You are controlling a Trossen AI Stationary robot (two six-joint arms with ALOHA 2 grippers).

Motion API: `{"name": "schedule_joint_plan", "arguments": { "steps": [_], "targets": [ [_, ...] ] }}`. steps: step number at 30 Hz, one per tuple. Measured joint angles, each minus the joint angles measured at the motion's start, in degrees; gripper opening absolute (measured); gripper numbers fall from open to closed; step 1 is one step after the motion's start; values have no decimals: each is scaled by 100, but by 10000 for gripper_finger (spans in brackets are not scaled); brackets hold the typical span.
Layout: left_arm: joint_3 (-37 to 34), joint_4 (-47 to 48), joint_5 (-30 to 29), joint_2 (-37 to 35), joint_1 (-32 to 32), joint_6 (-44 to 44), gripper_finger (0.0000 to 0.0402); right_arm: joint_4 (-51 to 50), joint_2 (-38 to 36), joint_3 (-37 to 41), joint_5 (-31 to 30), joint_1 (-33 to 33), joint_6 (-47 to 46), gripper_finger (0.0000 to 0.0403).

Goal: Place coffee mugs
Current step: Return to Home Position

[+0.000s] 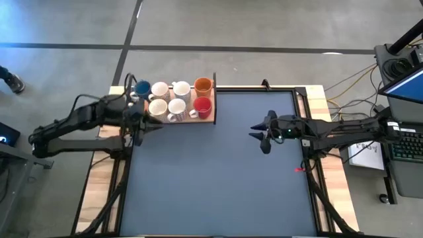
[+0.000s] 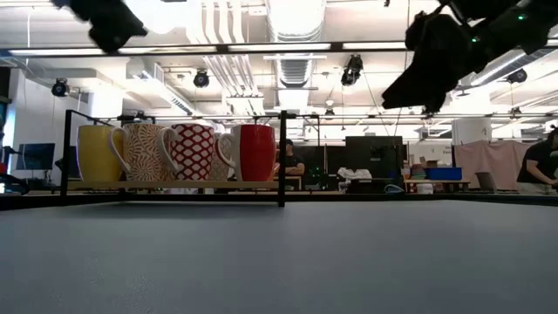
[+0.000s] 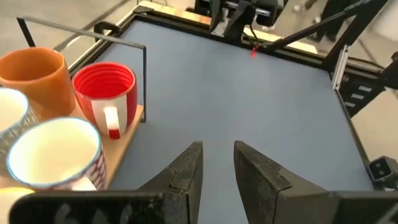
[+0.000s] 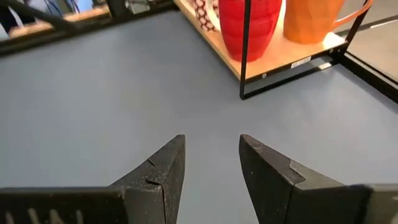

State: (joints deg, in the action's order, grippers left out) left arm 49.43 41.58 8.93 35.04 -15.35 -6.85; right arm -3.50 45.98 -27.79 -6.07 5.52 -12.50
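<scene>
Ceramic coffee mugs (image 1: 177, 106) show white, patterned, orange, red and blue.

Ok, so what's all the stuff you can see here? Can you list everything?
Blue mug: 1, blue, shelf's edge row, left end.
White mugs: 4, white inside, middle of the shelf, two per row.
Orange mug: 1, orange, edge row, right end.
Red mug: 1, red, inner row, right end.
Yellow mug: 1, yellow, inner row, left end; shows only in the low view.
Shelf: 1, wood with a black frame, at a left corner of the table.
Table: 1, dark blue-grey top, wooden rim.
People: 2, far off in the room behind.
Left fingers: 2, dark, open and empty, beside the shelf.
Right fingers: 2, dark, open and empty, over the table's right side.
</scene>
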Motion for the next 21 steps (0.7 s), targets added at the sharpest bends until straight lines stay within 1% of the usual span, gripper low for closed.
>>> {"name": "schedule_joint_plan", "arguments": {
  "steps": [5,12,17,21],
  "targets": [
    [-1121,-640,2,-1036,4,-121,73,75,-244,212,-4,-2,-224,141],
    [-2408,-1517,158,-2127,4,-344,73,906,-275,582,-18,-2,-298,141],
    [-3047,-2292,358,-2554,2,-627,73,2004,-273,1165,-120,-2,-445,141],
    [-3491,-2800,369,-2695,4,-789,73,2456,-273,1537,-157,-2,-630,141]
  ]
}}
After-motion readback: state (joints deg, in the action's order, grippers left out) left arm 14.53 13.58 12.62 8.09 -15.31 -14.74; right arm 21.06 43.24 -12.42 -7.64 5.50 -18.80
